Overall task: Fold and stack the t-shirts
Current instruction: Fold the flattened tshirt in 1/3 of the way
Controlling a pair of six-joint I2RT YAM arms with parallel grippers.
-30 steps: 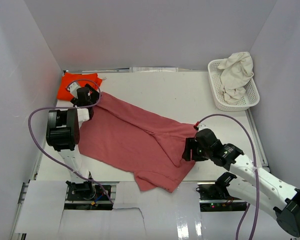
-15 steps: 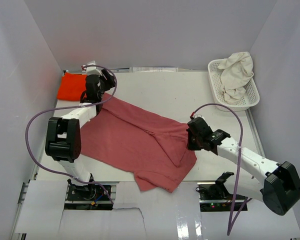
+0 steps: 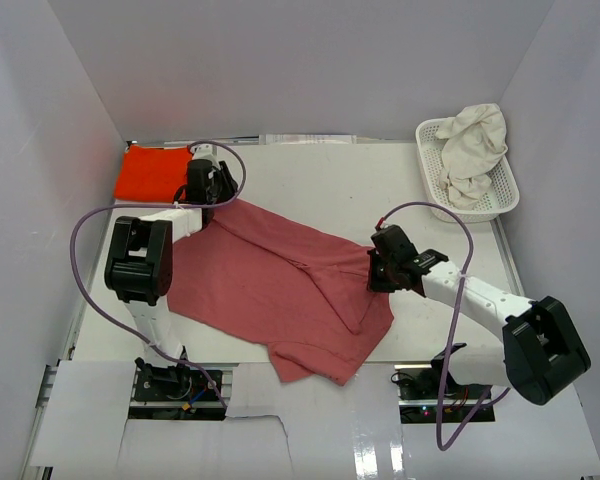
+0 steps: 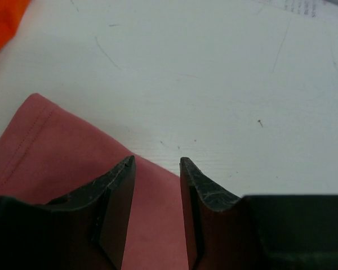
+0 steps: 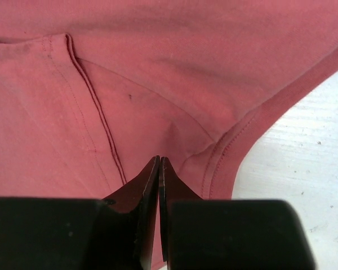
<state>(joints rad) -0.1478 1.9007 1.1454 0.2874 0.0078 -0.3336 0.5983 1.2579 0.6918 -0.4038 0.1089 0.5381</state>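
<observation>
A white lattice basket (image 3: 432, 206) stands at the table's (image 3: 320, 185) far right corner, a cream-white t-shirt (image 3: 475, 148) heaped in it and spilling over the rim. A folded orange-red t-shirt (image 3: 150, 173) lies flat in the far left corner. Between them, the dusty rose t-shirt (image 3: 270, 285) sprawls diagonally across the middle of the table, one sleeve reaching the near edge. Purple cables (image 3: 90, 225) loop above both arms, and nothing lies over the rose shirt but the two grippers. At its far left corner the left gripper (image 4: 156, 163) is raised over the hem, jaws partly apart, bare cloth and table showing in the gap. At the right edge, the right gripper (image 5: 159, 160) is closed tight, its tips empty above the cloth beside the curved hem
</observation>
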